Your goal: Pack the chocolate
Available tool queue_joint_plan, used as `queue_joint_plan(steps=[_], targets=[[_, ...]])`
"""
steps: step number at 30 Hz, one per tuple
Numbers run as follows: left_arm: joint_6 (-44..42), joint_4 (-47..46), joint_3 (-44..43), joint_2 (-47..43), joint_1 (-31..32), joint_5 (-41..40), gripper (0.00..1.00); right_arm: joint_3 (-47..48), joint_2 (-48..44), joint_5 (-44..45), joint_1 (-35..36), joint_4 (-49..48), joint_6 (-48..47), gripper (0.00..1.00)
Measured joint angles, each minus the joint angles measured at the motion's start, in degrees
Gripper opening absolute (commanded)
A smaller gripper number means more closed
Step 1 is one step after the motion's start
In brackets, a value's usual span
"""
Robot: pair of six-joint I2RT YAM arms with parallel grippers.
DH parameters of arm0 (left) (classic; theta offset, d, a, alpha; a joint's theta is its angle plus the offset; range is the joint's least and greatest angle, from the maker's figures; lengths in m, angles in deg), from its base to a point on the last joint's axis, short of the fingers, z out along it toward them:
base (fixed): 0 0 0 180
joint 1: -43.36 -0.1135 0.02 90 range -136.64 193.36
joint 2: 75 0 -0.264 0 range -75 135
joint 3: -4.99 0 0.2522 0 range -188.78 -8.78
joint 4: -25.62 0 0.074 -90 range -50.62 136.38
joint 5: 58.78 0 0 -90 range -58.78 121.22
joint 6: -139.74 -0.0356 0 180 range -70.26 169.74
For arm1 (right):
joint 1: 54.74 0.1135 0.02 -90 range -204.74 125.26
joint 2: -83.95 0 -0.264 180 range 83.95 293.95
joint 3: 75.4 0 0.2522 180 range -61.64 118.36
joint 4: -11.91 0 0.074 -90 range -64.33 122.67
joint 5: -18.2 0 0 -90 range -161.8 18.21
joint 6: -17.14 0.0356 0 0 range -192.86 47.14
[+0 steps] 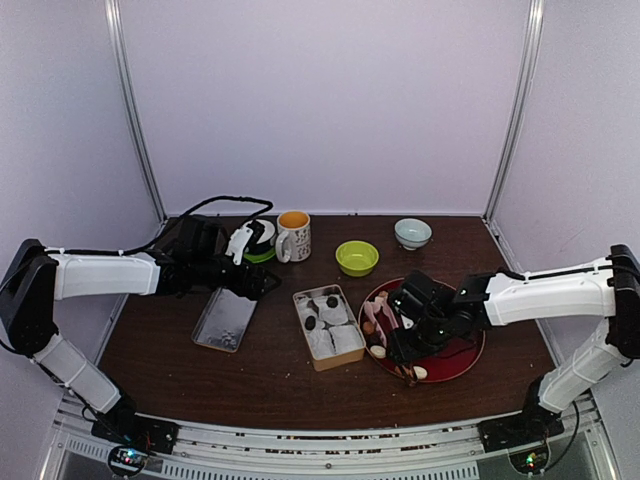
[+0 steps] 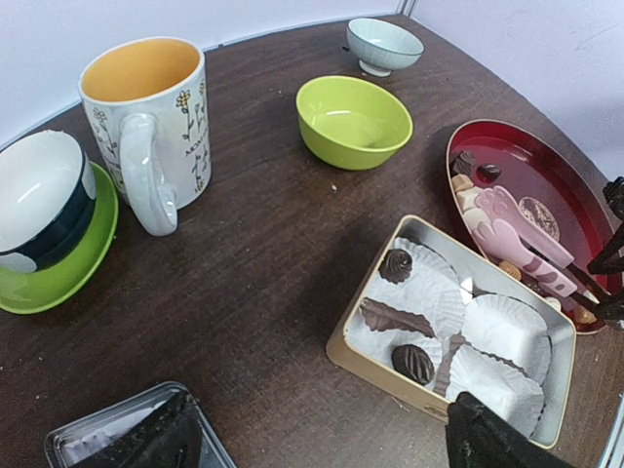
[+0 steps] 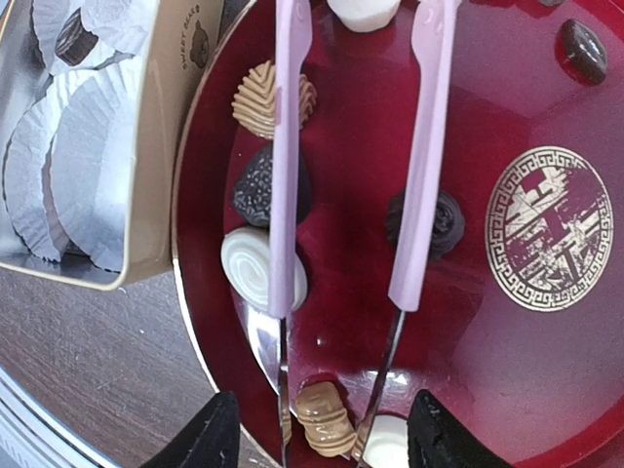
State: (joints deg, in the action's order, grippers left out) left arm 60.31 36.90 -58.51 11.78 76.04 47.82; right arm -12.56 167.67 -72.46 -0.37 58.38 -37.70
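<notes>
Several chocolates lie on the red plate (image 3: 546, 370): a tan ridged one (image 3: 255, 102), a dark one (image 3: 252, 185), a white swirl (image 3: 246, 265), a dark rosette (image 3: 444, 219) and a tan barrel (image 3: 327, 419). My right gripper (image 3: 327, 434) is part open over pink tongs (image 3: 424, 166), lying on the plate with their arms spread and nothing visible between them. The tan tin (image 2: 370, 356) holds white paper cups (image 2: 502, 327) and two dark chocolates (image 2: 412, 363). My left gripper (image 2: 317, 444) is open and empty, raised between the tin and its lid (image 2: 97, 439).
A flowered mug (image 2: 146, 117), a dark cup on a green saucer (image 2: 39, 205), a lime bowl (image 2: 353, 122) and a pale bowl (image 2: 384, 44) stand at the back. The tin (image 1: 338, 362) sits left of the plate (image 1: 465, 355); the lid (image 1: 225, 320) lies further left.
</notes>
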Motion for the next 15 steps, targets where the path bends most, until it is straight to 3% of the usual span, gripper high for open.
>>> queue_joint_plan(steps=[4, 15], targets=[[0.0, 0.0, 0.0, 0.0, 0.0, 0.0, 0.89, 0.0, 1.7, 0.0, 0.4, -1.2, 0.2, 0.56], [0.0, 0.0, 0.0, 0.0, 0.0, 0.0, 0.89, 0.7, 7.0, 5.1, 1.9, -1.7, 1.3, 0.32]])
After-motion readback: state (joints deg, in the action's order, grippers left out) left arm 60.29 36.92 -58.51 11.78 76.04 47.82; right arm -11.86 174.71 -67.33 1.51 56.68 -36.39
